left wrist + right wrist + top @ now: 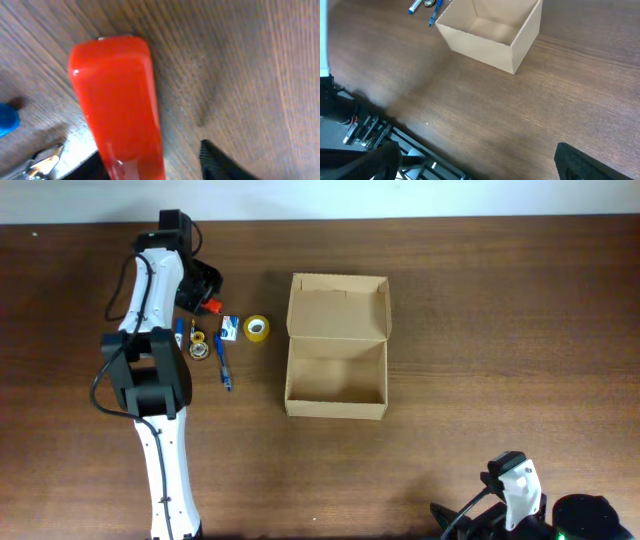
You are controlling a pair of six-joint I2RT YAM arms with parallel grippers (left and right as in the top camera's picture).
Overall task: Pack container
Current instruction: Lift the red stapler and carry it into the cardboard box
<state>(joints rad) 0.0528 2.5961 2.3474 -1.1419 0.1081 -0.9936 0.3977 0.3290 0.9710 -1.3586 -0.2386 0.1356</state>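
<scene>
The container (335, 409) is a tan cardboard box standing open at mid-table, its flap lid folded back; its inside looks empty. The right wrist view shows the container (485, 47) from afar. My left gripper (204, 301) is down at the table's far left, over a red glossy object (211, 306). In the left wrist view this red object (117, 100) lies between the jaws of the left gripper (150, 164), which stands open: one dark finger is against it, the other finger (217, 161) is apart from it. My right gripper (475, 167) is open and holds nothing, near the front edge.
Left of the box lie a yellow tape roll (257, 329), a small white and blue item (230, 328), blue pens (224, 366) and a small gold-coloured piece (199, 346). A metal clip (42, 162) and a blue thing (7, 119) lie next to the red object.
</scene>
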